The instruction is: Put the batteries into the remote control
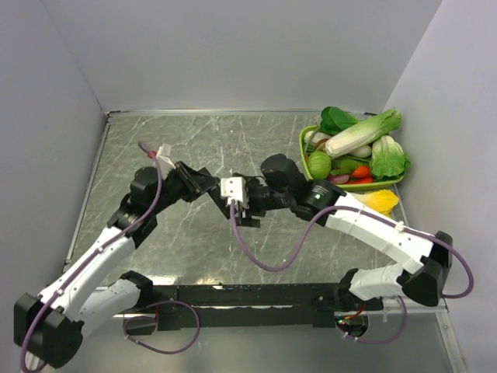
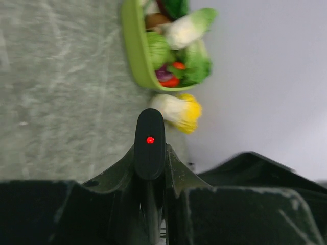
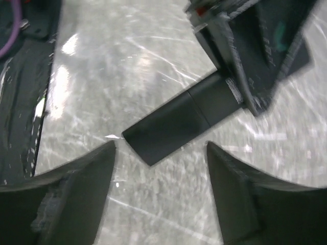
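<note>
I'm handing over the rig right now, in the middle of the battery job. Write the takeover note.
Left gripper: shut on the remote, holding it over the table.
Right gripper: open, fingers on either side of the remote's free end, not touching it.
Batteries: not in view on any camera.
Done: remote is picked up and presented to the right arm.
Left: cannot tell whether batteries are inside; find them, load them, or confirm.
</note>
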Controlling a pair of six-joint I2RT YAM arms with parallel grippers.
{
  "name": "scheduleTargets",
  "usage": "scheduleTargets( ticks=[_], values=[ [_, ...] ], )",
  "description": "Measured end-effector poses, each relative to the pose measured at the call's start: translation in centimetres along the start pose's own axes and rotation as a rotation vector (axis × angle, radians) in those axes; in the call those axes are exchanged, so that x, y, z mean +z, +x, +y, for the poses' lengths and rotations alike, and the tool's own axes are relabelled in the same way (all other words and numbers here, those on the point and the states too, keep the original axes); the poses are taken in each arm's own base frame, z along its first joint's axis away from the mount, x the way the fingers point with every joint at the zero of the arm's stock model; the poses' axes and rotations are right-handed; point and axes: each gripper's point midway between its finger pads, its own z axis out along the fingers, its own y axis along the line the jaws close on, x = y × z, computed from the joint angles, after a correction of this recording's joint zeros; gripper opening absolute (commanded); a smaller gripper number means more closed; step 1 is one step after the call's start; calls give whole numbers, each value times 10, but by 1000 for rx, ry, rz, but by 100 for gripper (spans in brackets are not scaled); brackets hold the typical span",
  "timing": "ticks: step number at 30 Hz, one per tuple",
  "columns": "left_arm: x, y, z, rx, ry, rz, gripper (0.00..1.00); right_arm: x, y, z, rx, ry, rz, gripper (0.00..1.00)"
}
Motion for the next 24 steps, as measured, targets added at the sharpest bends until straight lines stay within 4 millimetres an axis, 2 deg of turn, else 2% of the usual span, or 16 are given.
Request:
scheduleTargets(
  ticks=[1, 3, 5, 8, 10, 14, 17, 21, 24],
  values=[
    [5, -2, 4, 16, -35, 4, 8, -4, 1, -3, 30, 30, 1, 86],
    [16, -7, 20, 48, -137, 14, 8, -18, 3, -13, 109, 115, 5, 94],
    [28, -11, 45, 90, -272, 35, 8, -35, 5, -25, 203, 222, 12, 100],
    [37, -11, 88, 152, -475, 86, 8, -55, 12, -39, 333, 357, 24, 100],
    [38, -10, 113, 197, -585, 119, 9, -67, 27, -44, 440, 453, 46, 100],
    [35, -12, 159, 317, -820, 201, 13, -89, 70, -41, 671, 627, 114, 99],
    [35, -16, 184, 403, -950, 252, 19, -105, 95, -37, 800, 735, 164, 100],
    [37, -15, 216, 508, -1106, 325, 25, -127, 112, -31, 888, 853, 177, 100],
    [39, -7, 237, 584, -1207, 394, 33, -146, 115, -26, 917, 921, 142, 100]
  ],
)
